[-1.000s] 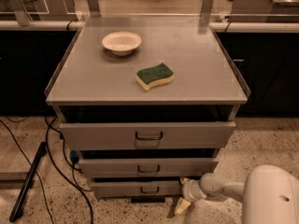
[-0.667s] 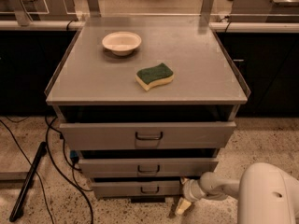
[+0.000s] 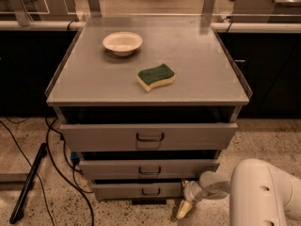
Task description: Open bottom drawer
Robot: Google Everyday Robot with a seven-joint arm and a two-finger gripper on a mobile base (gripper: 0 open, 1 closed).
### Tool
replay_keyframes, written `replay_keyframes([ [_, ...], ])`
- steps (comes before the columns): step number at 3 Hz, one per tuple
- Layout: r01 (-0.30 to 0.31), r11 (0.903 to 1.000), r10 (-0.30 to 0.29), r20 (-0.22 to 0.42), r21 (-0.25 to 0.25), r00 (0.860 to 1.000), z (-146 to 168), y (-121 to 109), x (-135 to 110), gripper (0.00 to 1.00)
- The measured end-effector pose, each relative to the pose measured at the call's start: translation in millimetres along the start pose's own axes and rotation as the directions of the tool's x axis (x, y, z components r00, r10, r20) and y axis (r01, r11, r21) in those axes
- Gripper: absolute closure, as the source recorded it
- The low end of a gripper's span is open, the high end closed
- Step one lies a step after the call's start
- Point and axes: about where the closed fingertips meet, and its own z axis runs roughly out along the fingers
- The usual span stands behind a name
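Bottom drawer [image 3: 123, 190]: grey metal, narrowest and shortest of three stacked fronts, small dark loop handle [image 3: 150, 191] at centre. Lowest in the grey metal bench [image 3: 94, 86], just above the speckled floor [image 3: 263, 140], under the middle-width grey drawer front [image 3: 108, 168] and the widest grey drawer front [image 3: 99, 136]. Set back behind both, each front stepping further in toward the bottom. Thin dark gap along its upper edge; interior not visible. Lower edge lost in shadow, with something dark beneath, impossible to identify.

Gripper [image 3: 184, 210] low at the drawer's right end, pale yellowish tip pointing down and left toward the floor. Beside the front's right corner; touching or just apart, impossible to judge. Well to the right of the loop handle. Spread fully open.

White rounded robot arm [image 3: 265, 192] cut off by the right and bottom edges.

On the bench top, a shallow white round bowl [image 3: 122, 42] toward the back left and a green-topped yellow sponge [image 3: 155, 76] nearer the front, well apart. Black cables [image 3: 51, 154] trailing across the floor on the left, partly hidden behind the bench.
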Motion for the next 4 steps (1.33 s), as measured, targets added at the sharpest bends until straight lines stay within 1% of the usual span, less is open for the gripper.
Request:
replay_keyframes([
  [2, -0.031, 0.9982, 0.030, -0.022, -0.051, 0.999, -6, 13, 2, 0.00],
  [3, -0.056, 0.9938, 0.052, -0.045, -0.096, 0.998, -10, 25, 5, 0.00],
  [4, -0.067, 0.9901, 0.061, -0.052, -0.123, 0.997, -14, 31, 4, 0.00],
])
